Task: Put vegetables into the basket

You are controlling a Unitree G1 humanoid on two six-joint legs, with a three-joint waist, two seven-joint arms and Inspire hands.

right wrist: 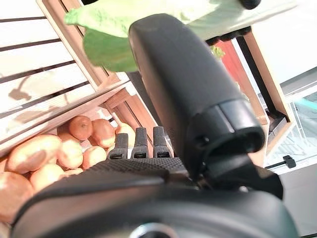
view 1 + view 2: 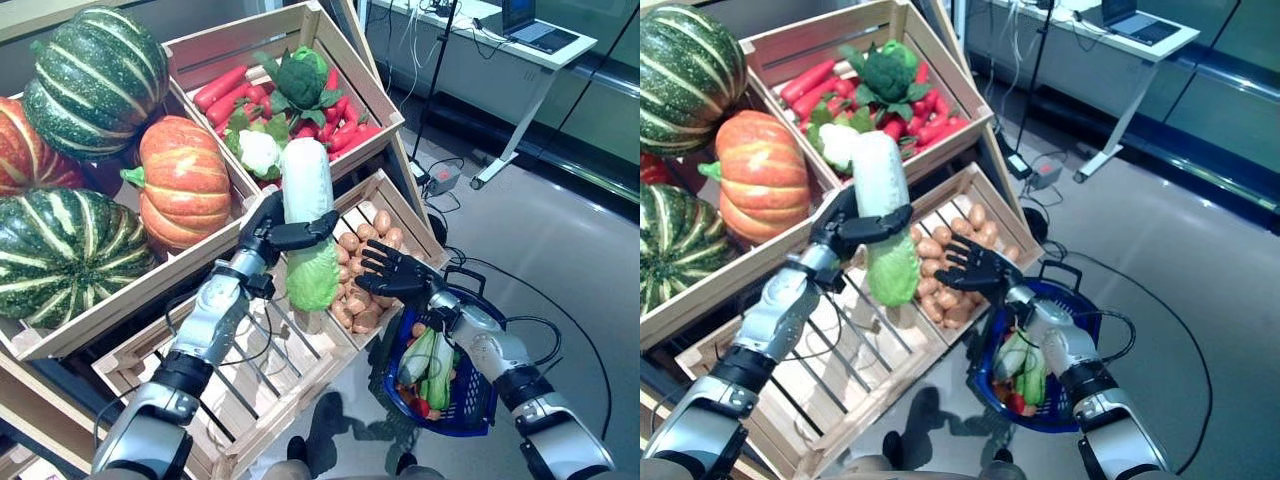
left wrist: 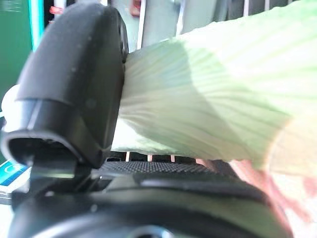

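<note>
My left hand point(image 2: 275, 232) is shut on a long napa cabbage point(image 2: 308, 222), white at the stem and green at the leafy end, and holds it upright in the air in front of the wooden stand. Its pale ribbed leaves point(image 3: 208, 104) show close past my left thumb point(image 3: 74, 84). My right hand point(image 2: 400, 272) is open with straight fingers just right of the cabbage's leafy end, over the potato crate point(image 2: 375, 250). The blue basket point(image 2: 470, 395) stands on the floor below my right arm and holds green leafy vegetables point(image 2: 430, 365) and small red and orange ones.
The wooden stand point(image 2: 130, 300) of tilted crates stands to the left, with an empty slatted crate point(image 2: 260, 370) at the front. A desk point(image 2: 520, 50) stands at the back right. Open grey floor point(image 2: 560, 260) lies to the right of the basket.
</note>
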